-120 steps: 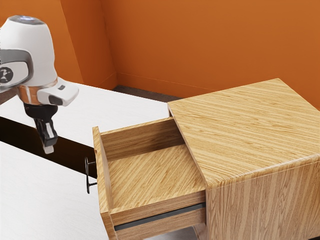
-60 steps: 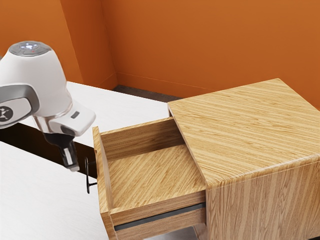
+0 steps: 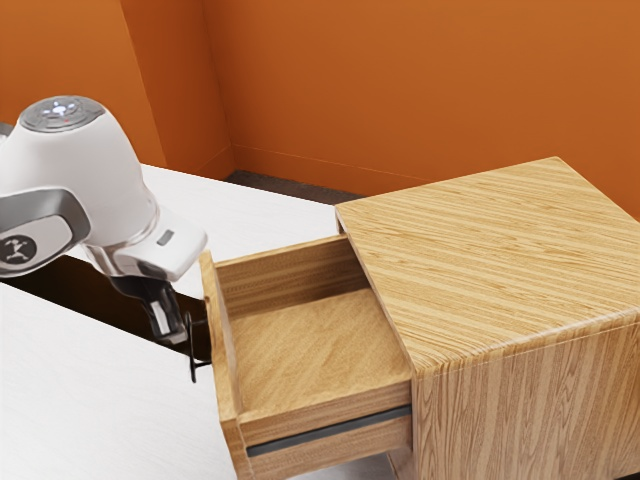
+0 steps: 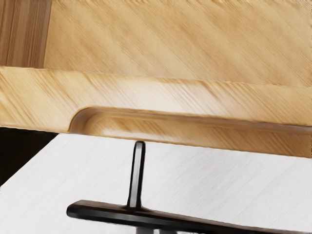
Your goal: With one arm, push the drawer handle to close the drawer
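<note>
Bright, diffuse light is washing over the white surface (image 3: 90,400); a pale sheen is glowing on the drawer front (image 4: 165,93), while soft shade is darkening the drawer's inner side wall (image 3: 290,275).

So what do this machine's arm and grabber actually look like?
The arm is white and rounded, with a grey band, a dark round badge, and a grey disc with bluish lights on top. The gripper is black with a pale strip.
</note>
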`<action>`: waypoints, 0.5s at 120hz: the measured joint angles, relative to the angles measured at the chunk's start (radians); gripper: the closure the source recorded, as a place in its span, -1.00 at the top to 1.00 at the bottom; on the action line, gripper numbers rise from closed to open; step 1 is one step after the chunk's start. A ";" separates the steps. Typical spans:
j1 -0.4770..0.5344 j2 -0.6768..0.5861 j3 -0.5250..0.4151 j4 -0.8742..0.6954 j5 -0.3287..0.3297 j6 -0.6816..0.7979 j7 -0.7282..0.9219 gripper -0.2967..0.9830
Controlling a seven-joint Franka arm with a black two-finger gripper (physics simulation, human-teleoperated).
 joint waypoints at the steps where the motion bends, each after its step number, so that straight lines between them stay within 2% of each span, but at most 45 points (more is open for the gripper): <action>1: 0.000 0.000 0.000 0.000 0.000 0.003 0.000 -0.69; 60: -0.018 0.071 0.000 0.005 0.001 0.138 -0.013 -0.69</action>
